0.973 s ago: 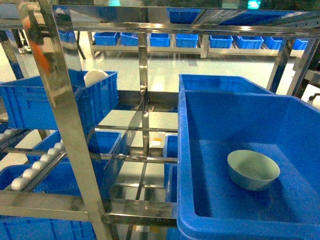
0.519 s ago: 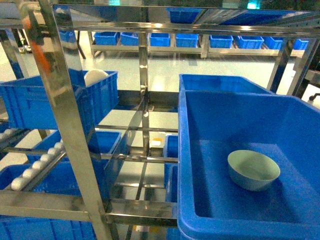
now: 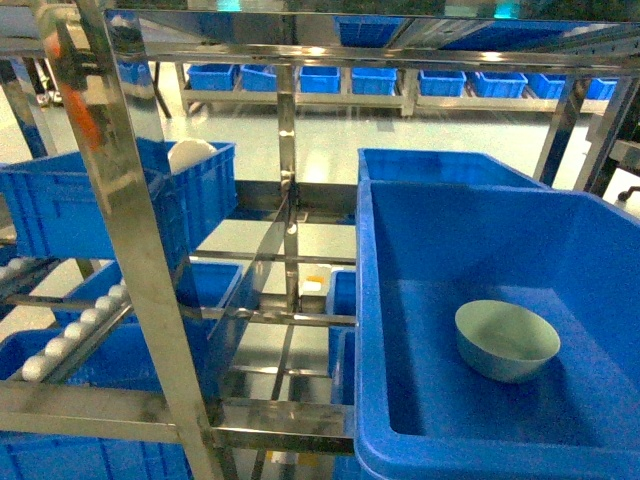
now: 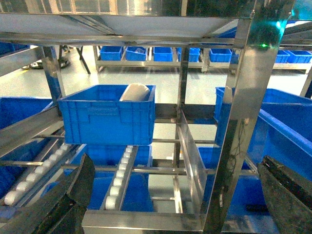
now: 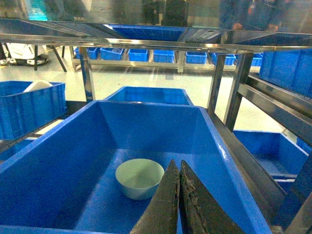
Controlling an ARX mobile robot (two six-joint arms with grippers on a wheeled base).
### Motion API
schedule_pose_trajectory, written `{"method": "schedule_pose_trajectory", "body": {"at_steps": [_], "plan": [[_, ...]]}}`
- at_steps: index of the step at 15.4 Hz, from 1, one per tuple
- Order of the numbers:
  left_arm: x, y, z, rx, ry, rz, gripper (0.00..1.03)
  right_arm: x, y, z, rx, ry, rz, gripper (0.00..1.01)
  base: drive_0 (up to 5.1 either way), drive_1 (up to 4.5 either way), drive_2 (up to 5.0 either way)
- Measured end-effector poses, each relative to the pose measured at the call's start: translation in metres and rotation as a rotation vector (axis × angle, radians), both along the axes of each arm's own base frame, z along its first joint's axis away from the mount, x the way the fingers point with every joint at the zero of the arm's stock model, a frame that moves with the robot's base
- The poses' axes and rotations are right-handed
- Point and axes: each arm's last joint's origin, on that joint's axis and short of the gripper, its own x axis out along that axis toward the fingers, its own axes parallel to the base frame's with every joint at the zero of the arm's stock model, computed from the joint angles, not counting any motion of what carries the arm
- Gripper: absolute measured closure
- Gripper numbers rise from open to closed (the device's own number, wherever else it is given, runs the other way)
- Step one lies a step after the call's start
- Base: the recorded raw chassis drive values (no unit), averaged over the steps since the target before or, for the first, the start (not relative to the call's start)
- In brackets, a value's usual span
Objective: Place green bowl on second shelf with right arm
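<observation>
The green bowl (image 3: 507,340) stands upright on the floor of a large blue tub (image 3: 400,300), nothing touching it. The tub rests on a tier of the steel rack that I take for the second shelf (image 3: 270,430). In the right wrist view the bowl (image 5: 140,178) lies just left of and beyond my right gripper (image 5: 178,163), whose jaws are pressed together and hold nothing. My left gripper (image 4: 176,163) is open and empty in front of the rack's left bay. Neither gripper appears in the head view.
A steel upright (image 3: 130,240) crosses the left foreground. Left of it, a blue crate (image 3: 120,195) with a white round thing inside sits on roller tracks (image 3: 75,325). A second blue tub (image 3: 445,165) stands behind the bowl's tub. More tubs line the far racks.
</observation>
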Motion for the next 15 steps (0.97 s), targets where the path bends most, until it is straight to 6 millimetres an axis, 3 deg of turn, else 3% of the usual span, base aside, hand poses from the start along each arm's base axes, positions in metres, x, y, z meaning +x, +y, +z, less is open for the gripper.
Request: {"method": "schedule_pose_trajectory", "body": {"at_steps": [3,5,11,12,15], "plan": [[0.0,0.0,0.0,0.0,0.0,0.0,0.05,0.0,0.0,0.0,-0.001,0.0,0.0,0.99,0.0,0.0,0.0],[0.0,0.0,0.0,0.0,0.0,0.0,0.05,0.0,0.0,-0.0001,0.0,0.001,0.0,0.72,0.0,0.0,0.0],[0.0,0.0,0.0,0.0,0.0,0.0,0.05,0.0,0.0,-0.0001,0.0,0.001,0.0,0.08,0.0,0.0,0.0],[0.0,0.0,0.0,0.0,0.0,0.0,0.05,0.0,0.0,-0.0001,0.0,0.001,0.0,0.01,0.0,0.0,0.0],[0.0,0.0,0.0,0.0,0.0,0.0,0.05,0.0,0.0,-0.0001,0.0,0.001,0.0,0.03,0.0,0.0,0.0]]}}
